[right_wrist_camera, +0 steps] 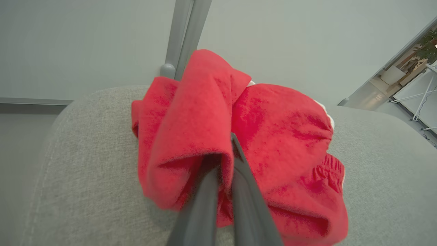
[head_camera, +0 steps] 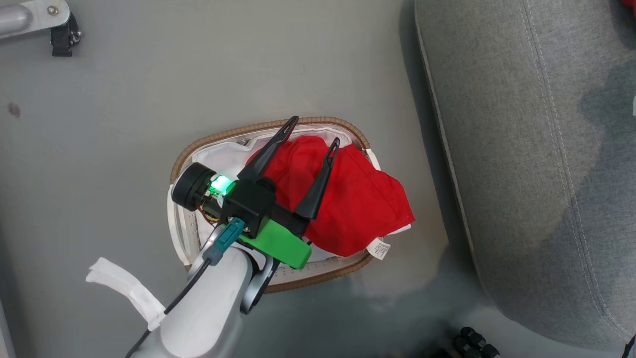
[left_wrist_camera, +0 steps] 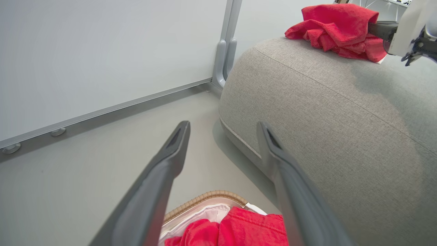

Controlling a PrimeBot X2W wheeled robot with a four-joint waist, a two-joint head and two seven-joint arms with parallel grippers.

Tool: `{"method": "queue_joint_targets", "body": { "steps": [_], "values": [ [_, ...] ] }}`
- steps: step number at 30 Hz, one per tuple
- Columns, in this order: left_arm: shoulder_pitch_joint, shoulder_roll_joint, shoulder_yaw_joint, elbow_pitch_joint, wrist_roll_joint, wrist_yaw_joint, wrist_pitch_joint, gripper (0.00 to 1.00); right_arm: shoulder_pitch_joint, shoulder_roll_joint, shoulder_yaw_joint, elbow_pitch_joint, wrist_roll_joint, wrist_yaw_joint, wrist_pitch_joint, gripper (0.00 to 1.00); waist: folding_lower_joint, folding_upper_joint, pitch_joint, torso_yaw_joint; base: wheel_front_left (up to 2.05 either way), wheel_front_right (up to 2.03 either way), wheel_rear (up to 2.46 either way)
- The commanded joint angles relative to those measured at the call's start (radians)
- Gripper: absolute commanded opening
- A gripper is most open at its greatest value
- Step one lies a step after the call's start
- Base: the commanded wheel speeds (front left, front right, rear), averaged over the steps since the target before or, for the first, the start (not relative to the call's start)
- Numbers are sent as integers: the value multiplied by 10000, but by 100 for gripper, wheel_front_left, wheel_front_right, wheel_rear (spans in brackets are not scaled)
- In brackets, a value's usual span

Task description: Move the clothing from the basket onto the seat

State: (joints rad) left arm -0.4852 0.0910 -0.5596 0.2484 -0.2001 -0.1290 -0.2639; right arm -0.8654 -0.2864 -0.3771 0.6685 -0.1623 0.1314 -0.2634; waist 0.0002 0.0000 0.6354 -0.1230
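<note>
– While the left gripper [head_camera: 314, 131] hangs over the basket [head_camera: 343, 266], its two dark fingers spread wide apart and gripping nothing, where does the clothing lie?

– In two places. One red garment [head_camera: 357, 204] sits crumpled in the basket. It is bright, soft and creased, and a hemmed edge spills over the rim on the side toward the seat [head_camera: 536, 149]. A small white care label [head_camera: 378, 248] lies at the garment's lower corner, against the rim. The second red garment [right_wrist_camera: 273, 119] is bunched on top of the light grey seat, near its rounded end. Gathered elastic shows along one side of it and a sliver of white trim along another.

– And the right gripper [right_wrist_camera: 229, 160]?

– Its fingers are pinched together on a fold of the second red garment, with the fabric draped over one fingertip. The bulk of that garment rests on the cushion.

– What of the basket itself?

– It is oval and white, with a perforated wall and a brown woven rim. It stands on the grey floor [head_camera: 149, 99] just beside the seat's stitched edge, with a strip of floor between them. A white cloth liner [head_camera: 223, 154] shows at the far and left sides. The red garment covers the rest and is the one piece of clothing visible inside.

– Do the open fingers touch the fabric?

– That cannot be told. From the head camera they cross the garment's upper part. From the left wrist the red cloth lies below and between them.
</note>
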Motion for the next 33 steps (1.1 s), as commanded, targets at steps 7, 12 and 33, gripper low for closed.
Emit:
{"method": "queue_joint_targets", "body": {
  "steps": [7, 12, 33],
  "values": [
    [14, 30, 253, -36, -47, -25, -9, 100, 1362, 142, -108, -773, 74, -14, -18, 100, -2, 0, -468, -64, 0, 0, 0],
    [258, -2, 386, 16, -150, -25, -9, 100, 2190, 230, -14, -1434, 26, -14, -18, 100, -2, 0, -1075, -112, 0, 0, 0],
    [2306, -319, 3836, 424, -582, 240, -7, 100, 2743, 1245, 2407, -1883, 614, -14, -19, 100, -2, 0, -4598, 636, 0, 0, 0]
  ]
}}
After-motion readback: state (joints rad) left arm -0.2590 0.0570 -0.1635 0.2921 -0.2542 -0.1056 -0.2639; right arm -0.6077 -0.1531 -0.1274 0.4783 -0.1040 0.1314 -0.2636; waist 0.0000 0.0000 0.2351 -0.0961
